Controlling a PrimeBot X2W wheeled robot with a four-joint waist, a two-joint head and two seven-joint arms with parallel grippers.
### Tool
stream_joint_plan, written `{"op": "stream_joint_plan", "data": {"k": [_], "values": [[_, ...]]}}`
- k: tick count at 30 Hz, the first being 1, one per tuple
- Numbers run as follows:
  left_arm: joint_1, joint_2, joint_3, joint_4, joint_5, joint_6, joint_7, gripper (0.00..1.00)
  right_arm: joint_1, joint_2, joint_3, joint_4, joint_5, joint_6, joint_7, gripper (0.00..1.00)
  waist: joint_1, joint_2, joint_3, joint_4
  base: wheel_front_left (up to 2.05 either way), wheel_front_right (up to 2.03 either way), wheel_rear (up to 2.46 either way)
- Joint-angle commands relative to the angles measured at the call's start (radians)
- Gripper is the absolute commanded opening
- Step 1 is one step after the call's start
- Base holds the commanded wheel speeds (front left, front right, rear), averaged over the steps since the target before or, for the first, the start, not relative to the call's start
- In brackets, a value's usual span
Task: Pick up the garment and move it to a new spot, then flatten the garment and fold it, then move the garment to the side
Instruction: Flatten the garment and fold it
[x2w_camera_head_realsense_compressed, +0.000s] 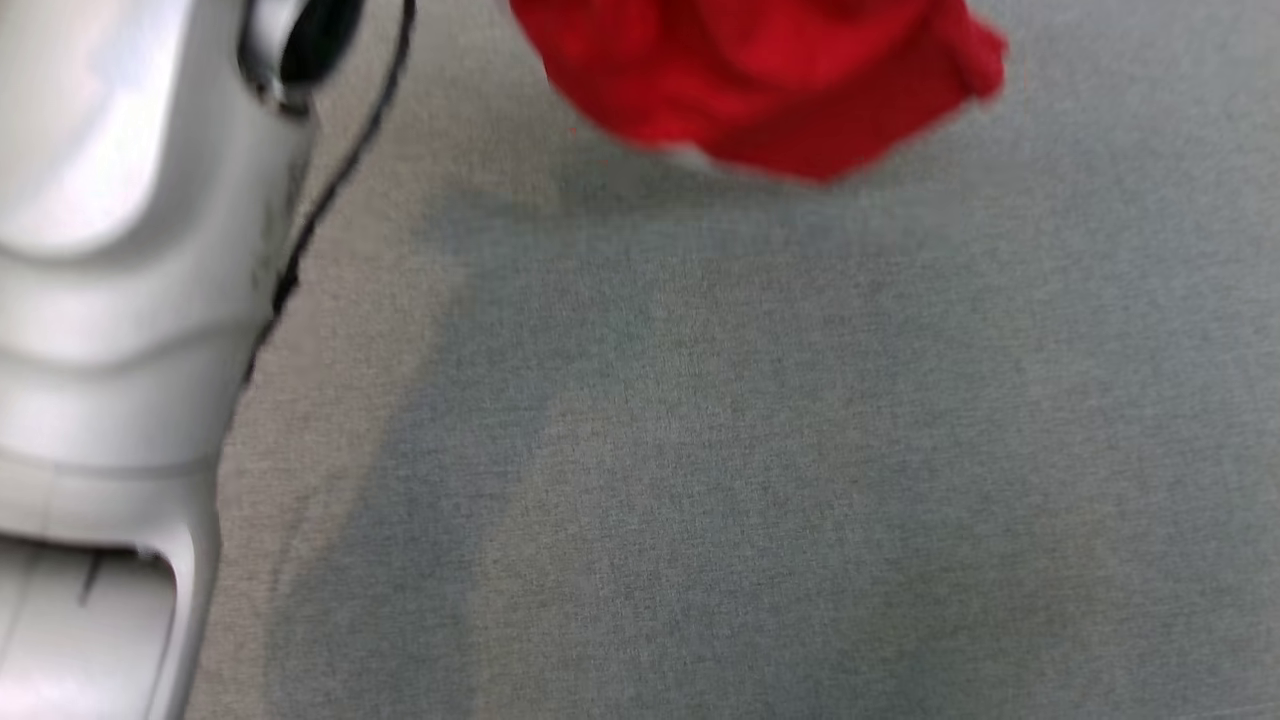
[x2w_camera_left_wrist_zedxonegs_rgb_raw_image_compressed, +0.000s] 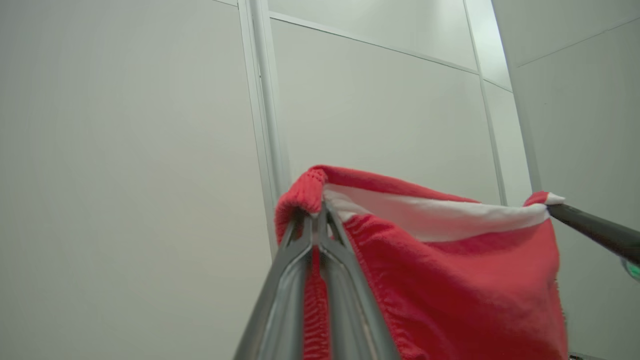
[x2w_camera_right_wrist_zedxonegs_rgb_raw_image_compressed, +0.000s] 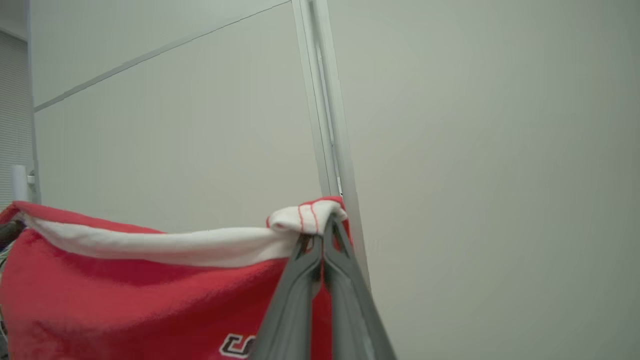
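Red fleecy garment (x2w_camera_head_realsense_compressed: 760, 80) with a white inner band and ribbed edge hung stretched between both end effectors, its blurred rounded lower bulge at the far edge over the grey woven tabletop (x2w_camera_head_realsense_compressed: 800, 450). The left end effector (x2w_camera_left_wrist_zedxonegs_rgb_raw_image_compressed: 317, 212) was clenched on the red ribbed corner. The right end effector (x2w_camera_right_wrist_zedxonegs_rgb_raw_image_compressed: 325, 225) was clenched on the bunched white-banded corner, with smooth pale wall panels (x2w_camera_right_wrist_zedxonegs_rgb_raw_image_compressed: 475, 150) behind. A glossy pale forearm (x2w_camera_head_realsense_compressed: 110, 250) was at near left over the tabletop.

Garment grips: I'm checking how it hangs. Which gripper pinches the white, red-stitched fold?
The right gripper, shut on the garment at its white fold with red stitch lines. The left gripper clamps a red ribbed edge instead.
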Motion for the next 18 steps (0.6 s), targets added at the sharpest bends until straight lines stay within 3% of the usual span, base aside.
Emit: {"op": "stream_joint_plan", "data": {"k": [1, 10, 18], "values": [[-0.079, -0.006, -0.001, 0.077, 0.009, -0.009, -0.027, 0.00, -0.078, 0.008, 0.020, 0.073, 0.025, 0.000, -0.022, 0.00, 0.0000, 0.0000, 0.052, -0.007, 0.00, 0.00, 0.00], [-0.215, -0.047, 0.001, 0.406, -0.042, -0.024, -0.074, 0.00, -0.255, 0.077, 0.098, 0.423, 0.113, 0.000, -0.072, 0.00, 0.0000, 0.0000, 0.081, -0.002, 0.00, 0.00, 0.00], [-0.041, -0.077, -0.095, 0.663, -0.220, -0.026, -0.031, 0.00, -0.151, 0.139, 0.159, 0.684, 0.244, 0.000, -0.079, 0.00, 0.0000, 0.0000, 0.114, 0.027, 0.00, 0.00, 0.00]]}}
